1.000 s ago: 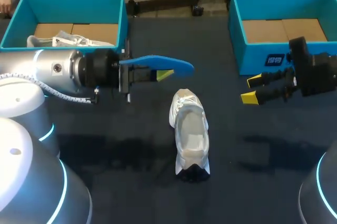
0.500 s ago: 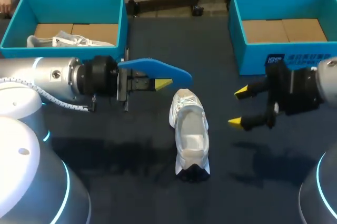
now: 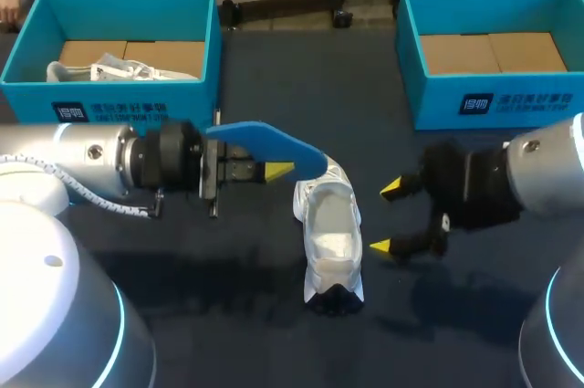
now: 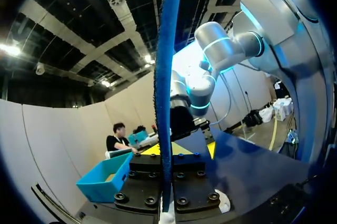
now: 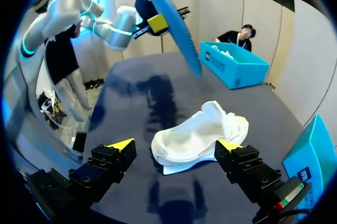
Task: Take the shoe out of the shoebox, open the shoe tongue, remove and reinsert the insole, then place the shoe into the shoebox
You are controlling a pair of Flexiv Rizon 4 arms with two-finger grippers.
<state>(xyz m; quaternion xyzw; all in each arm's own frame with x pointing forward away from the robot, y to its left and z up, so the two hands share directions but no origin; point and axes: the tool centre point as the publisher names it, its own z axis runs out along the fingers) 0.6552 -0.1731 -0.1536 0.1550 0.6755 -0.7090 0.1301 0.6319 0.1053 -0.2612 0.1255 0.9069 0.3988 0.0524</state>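
A white shoe (image 3: 330,233) lies on the dark table, toe end toward the far side, its opening facing up. My left gripper (image 3: 274,170) is shut on a blue insole (image 3: 269,143), held on edge, its far end above the shoe's tongue. In the left wrist view the insole (image 4: 164,76) rises edge-on from between the fingers (image 4: 152,150). My right gripper (image 3: 388,217) stands open just right of the shoe. In the right wrist view the shoe (image 5: 197,132) lies ahead of the right gripper (image 5: 175,145), with the insole (image 5: 168,18) and left gripper (image 5: 157,22) beyond.
A teal shoebox (image 3: 205,36) at the back left holds a second white shoe (image 3: 109,68). Another teal shoebox (image 3: 493,100) at the back right shows only its cardboard floor. Bare table lies in front of the shoe.
My right gripper has swung left and toward the near side, ending open beside the shoe. My left arm has carried the insole nearer, over the shoe's tongue end.
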